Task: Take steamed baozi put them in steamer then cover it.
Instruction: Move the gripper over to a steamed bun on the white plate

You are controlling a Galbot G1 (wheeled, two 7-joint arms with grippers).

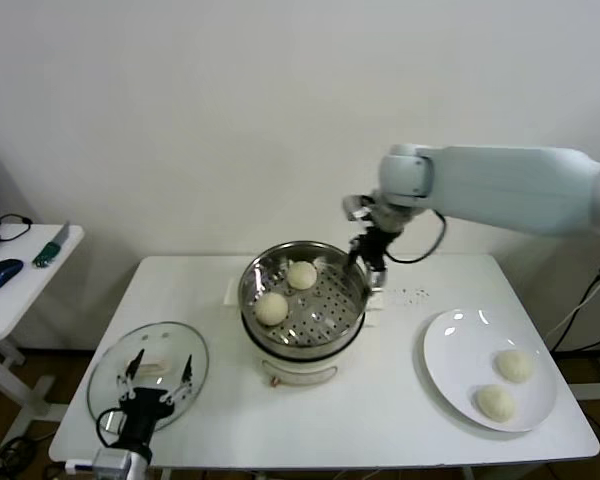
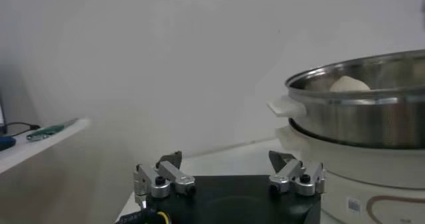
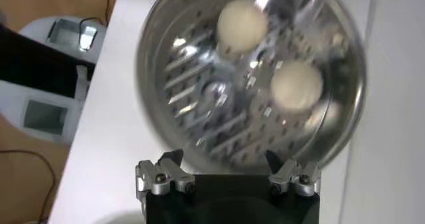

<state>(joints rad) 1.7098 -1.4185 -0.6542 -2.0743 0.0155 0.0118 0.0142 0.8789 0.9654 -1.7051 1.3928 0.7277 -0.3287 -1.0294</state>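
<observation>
The steel steamer [image 1: 305, 330] stands mid-table on its white pot base and holds two cream-white baozi [image 1: 302, 275] [image 1: 271, 308]. Two more baozi [image 1: 514, 365] [image 1: 495, 402] lie on the white plate [image 1: 460, 345] at the right. My right gripper [image 1: 370, 258] is open and empty, just above the steamer's far right rim; its wrist view shows the steamer [image 3: 199, 92] with both buns [image 3: 242, 24] [image 3: 297, 86] below the gripper [image 3: 226, 160]. The glass cover [image 1: 115, 365] lies flat at the front left. My left gripper [image 1: 160, 372] is open and empty over the cover.
A side table [image 1: 20, 290] with a blue mouse [image 1: 1, 272] stands at the far left. The left wrist view shows my left gripper [image 2: 226, 159] with the steamer's wall [image 2: 372, 119] and white handle [image 2: 287, 106] beyond it.
</observation>
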